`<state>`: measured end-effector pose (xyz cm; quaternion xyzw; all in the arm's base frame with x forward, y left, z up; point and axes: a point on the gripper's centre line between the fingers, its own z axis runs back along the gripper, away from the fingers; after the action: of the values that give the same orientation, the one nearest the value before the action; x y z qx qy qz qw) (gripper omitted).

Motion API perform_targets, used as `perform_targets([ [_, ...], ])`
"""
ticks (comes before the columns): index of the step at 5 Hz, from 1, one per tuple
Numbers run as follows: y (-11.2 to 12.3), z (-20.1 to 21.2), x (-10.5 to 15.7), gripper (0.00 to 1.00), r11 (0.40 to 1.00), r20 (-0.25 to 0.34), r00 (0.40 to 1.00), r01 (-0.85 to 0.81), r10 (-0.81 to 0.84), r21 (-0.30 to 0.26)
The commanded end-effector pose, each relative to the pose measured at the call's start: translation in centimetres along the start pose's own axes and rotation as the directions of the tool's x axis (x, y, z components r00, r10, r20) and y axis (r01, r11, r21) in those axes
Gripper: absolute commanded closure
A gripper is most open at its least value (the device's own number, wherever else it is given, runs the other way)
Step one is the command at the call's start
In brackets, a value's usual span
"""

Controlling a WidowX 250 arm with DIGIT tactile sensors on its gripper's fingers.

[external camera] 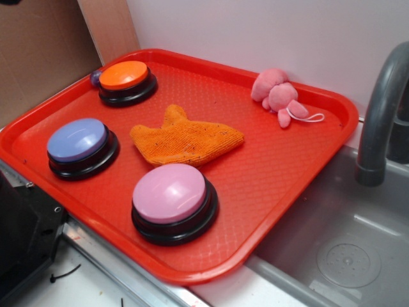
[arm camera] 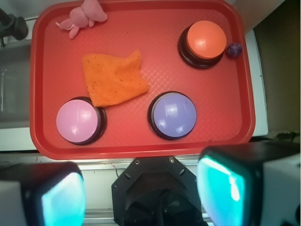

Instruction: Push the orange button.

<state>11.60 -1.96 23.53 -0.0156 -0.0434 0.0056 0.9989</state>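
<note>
Wrist view: pincer (arm camera: 141,193) spread wide, empty, hanging over the tray's (arm camera: 141,148) near edge. Orange button (arm camera: 206,39) sits in the far right corner, untouched, well apart from the pincer. Blue button (arm camera: 173,114) is closer; cloth (arm camera: 113,77) mid-tray.

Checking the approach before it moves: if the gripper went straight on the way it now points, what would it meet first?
Probably not the tray: the open gripper points down near the tray's front edge, short of the blue button. The orange button lies far off; depth unclear.

Ext cam: oblique, near, from tray (external camera: 319,185) corner. Wrist cam: high, straight down. Both share whole tray.
</note>
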Motion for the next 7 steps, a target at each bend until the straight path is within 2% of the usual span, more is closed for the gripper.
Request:
perform_targets([
  [1, 0.0, 0.0, 0.0, 0.00, 1.000, 0.000, 1.000, 0.000, 0.000, 0.000],
  [2, 1.8, -2.8, 4.6, 0.00, 0.988, -0.031, 0.988, -0.146, 0.148, 0.057],
  [3, 5.1, -5.3, 9.0, 0.00, 0.957, -0.044, 0.957, -0.286, 0.288, 0.056],
  [4, 8.3, -9.3, 13.4, 0.00, 0.925, -0.007, 0.929, -0.367, 0.369, 0.096],
  [5, 10.6, -11.7, 14.7, 0.00, 0.882, 0.068, 0.892, -0.452, 0.447, 0.137],
  [6, 12.6, -13.7, 14.7, 0.00, 0.864, 0.104, 0.875, -0.483, 0.472, 0.140],
  [7, 15.0, -15.6, 14.3, 0.00, 0.849, 0.084, 0.862, -0.507, 0.500, 0.148],
])
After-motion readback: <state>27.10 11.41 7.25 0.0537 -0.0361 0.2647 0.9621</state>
